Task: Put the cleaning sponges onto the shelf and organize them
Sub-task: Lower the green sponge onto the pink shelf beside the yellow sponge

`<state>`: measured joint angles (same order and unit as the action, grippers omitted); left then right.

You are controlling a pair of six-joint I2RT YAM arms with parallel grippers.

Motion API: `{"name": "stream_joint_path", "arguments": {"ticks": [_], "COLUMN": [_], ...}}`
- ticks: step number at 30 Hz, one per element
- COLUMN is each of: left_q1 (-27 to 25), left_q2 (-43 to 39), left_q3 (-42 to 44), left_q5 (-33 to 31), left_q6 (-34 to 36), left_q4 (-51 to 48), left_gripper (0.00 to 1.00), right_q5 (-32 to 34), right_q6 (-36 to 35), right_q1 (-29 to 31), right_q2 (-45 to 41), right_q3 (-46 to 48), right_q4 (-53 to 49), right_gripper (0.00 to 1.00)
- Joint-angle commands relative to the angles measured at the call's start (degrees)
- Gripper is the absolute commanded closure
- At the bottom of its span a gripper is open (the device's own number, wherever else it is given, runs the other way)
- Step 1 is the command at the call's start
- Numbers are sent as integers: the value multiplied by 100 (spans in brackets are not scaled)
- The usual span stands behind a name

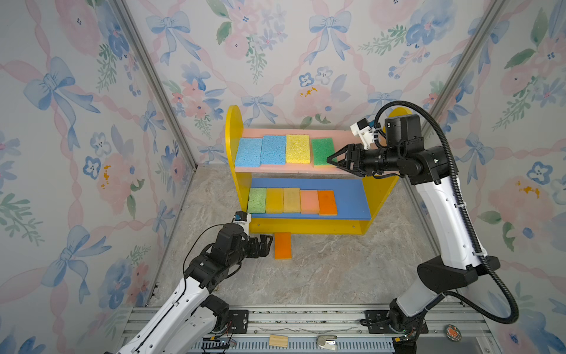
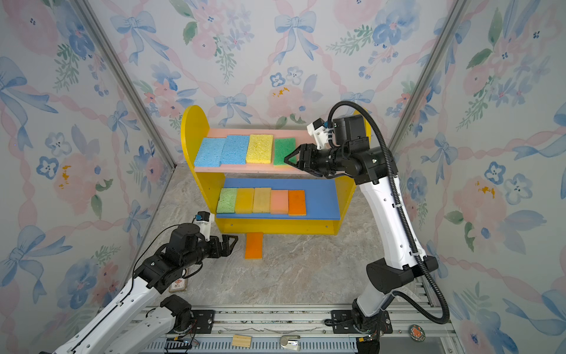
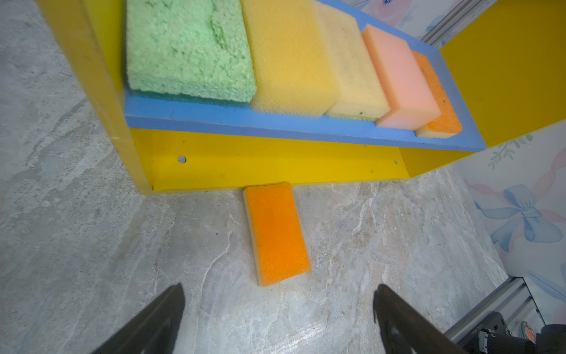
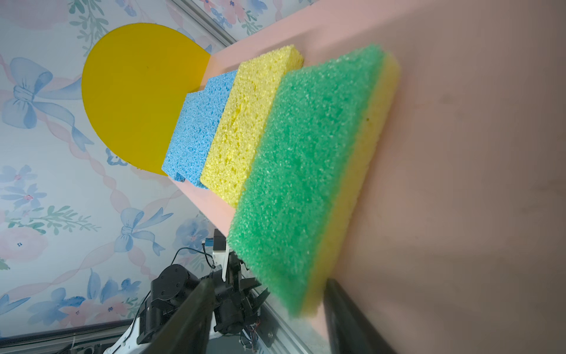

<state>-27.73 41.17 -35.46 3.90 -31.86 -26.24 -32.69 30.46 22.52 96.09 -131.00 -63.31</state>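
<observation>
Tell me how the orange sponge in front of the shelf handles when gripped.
The orange sponge looks like porous foam: probably light and squashy. Lying flat and rectangular, it should slide, not roll. Its rough top likely grips well.

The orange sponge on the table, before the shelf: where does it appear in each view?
Top view: orange sponge just below the shelf.
Top view: orange sponge there too.
Left wrist: middle of picture.
Right wrist: not in it.
Shared landmark: the shelf.
</observation>
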Motion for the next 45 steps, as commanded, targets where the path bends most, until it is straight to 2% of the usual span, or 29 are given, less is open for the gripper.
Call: {"name": "stream_joint_path", "arguments": {"ticks": [1, 5, 11, 26, 35, 45], "left_q1": [-23, -29, -32, -36, -32, -31], "left_q2": [-61, -83, -122, -188, -162, -152], "left_q3": [69, 73, 75, 70, 75, 68], "left_q5": [67, 58, 63, 69, 76, 76], "left_q6": [129, 134, 132, 133, 129, 128], "left_q4": [96, 93, 95, 95, 98, 94], "left_gripper": [2, 2, 2, 2, 2, 2], "right_q5": [264, 575, 592, 772, 734, 1341], "right_q6": [-218, -430, -409, -523, -570, -871], "right_q1": [-61, -34, 127, 373, 484, 398], "right_q2": [-65, 25, 184, 397, 394, 322], "right_q3": [90, -19, -70, -278, -222, -296], "right_q4": [-447, -662, -557, -625, -621, -1080], "right_gripper": [40, 40, 45, 45, 44, 39]}}
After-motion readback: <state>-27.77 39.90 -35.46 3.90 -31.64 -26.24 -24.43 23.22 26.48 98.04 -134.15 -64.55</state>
